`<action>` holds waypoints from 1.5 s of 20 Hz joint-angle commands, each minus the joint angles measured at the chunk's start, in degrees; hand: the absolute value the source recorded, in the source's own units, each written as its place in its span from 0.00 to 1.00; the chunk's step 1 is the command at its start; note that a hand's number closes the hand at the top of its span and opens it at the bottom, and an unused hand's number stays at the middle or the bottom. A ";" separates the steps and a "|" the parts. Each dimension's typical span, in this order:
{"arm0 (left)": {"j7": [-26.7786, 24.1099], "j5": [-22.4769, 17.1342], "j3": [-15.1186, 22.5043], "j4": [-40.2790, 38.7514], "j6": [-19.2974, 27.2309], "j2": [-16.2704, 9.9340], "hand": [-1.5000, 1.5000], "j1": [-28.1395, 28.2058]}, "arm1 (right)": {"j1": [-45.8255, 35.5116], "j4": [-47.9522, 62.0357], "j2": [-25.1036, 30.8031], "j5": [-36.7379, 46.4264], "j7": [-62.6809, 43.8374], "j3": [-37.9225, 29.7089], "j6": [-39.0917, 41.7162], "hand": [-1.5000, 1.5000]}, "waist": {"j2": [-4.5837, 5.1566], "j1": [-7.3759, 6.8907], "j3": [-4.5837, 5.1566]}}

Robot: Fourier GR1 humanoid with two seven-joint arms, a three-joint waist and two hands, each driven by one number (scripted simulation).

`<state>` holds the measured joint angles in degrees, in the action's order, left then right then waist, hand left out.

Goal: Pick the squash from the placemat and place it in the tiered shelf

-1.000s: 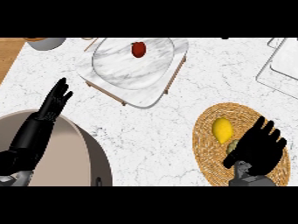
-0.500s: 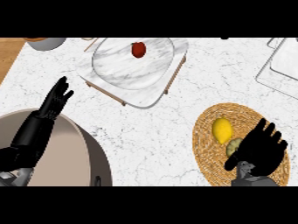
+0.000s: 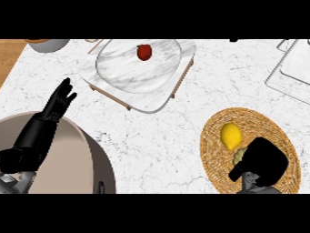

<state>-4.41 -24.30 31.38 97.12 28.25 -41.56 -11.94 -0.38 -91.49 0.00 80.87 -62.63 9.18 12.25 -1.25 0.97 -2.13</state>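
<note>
Nearest you, the right hand (image 3: 264,160) sits low over the mat (image 3: 219,177), curled down onto a greenish squash (image 3: 239,156) that it mostly hides; you can't tell whether it grips. A lemon (image 3: 231,134) lies just beyond. Your left hand (image 3: 44,126) rests open at the left. Bare counter (image 3: 164,136) lies between. The shelf (image 3: 303,73) is cut off far right.

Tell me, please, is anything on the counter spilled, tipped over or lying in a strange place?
Nothing stands out. The greenish squash lies on the woven placemat, the right hand over its lower end. A small red item sits on the marble tray. No spill shows.
</note>
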 commanded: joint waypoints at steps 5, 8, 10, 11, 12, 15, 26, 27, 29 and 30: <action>2.01 -1.67 2.29 -6.37 0.64 5.59 0.50 -0.93 | 0.22 0.64 0.00 3.33 -6.38 2.77 1.22 1.00 | 1.64 0.41 2.18; 0.73 -2.61 1.45 -3.95 0.95 2.52 0.50 1.60 | 2.41 -3.34 6.57 -7.61 19.25 4.78 4.21 1.00 | 1.33 0.15 2.07; 0.69 -2.70 2.31 -1.99 0.75 2.43 0.50 0.81 | 1.25 -3.91 7.76 -11.38 29.47 9.77 4.95 1.00 | 1.78 -0.84 1.68; 0.81 -2.78 1.80 -1.08 0.60 1.37 0.50 0.42 | 1.05 -4.38 8.14 -12.53 32.67 11.68 5.49 1.00 | 1.75 -2.01 1.35; 0.35 -2.84 1.88 -0.11 0.47 1.36 0.50 0.35 | 0.80 -4.99 8.72 -13.40 35.55 13.50 6.18 1.00 | 1.61 -3.20 1.22; 0.93 -3.41 1.76 -0.07 0.45 1.30 0.50 0.35 | 1.83 -9.60 10.91 -19.92 46.42 16.19 7.42 1.00 | 1.35 -2.00 1.23; 1.30 -5.27 0.74 0.73 3.03 -0.77 0.50 3.81 | 5.17 -25.03 20.13 -48.42 74.13 3.47 14.79 1.00 | 1.31 4.30 1.44; 0.78 -5.62 -0.03 0.20 2.80 -1.69 0.50 4.35 | 5.27 -25.77 21.04 -50.95 75.82 0.98 15.46 1.00 | 1.45 4.50 1.57; 0.67 -5.58 0.28 0.28 3.83 -1.50 0.50 4.89 | 5.17 -26.52 23.98 -54.67 79.16 -4.65 16.51 1.00 | 1.47 5.85 1.58; 0.90 -6.23 -0.66 0.46 3.22 -2.57 0.50 4.30 | 4.26 -25.98 25.44 -57.38 80.54 -8.46 17.51 1.00 | 1.73 5.53 1.66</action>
<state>-4.77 -29.26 30.62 100.44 31.06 -46.07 -8.52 4.29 -115.71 21.02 31.60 11.47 9.54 27.20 -0.47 5.05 -1.95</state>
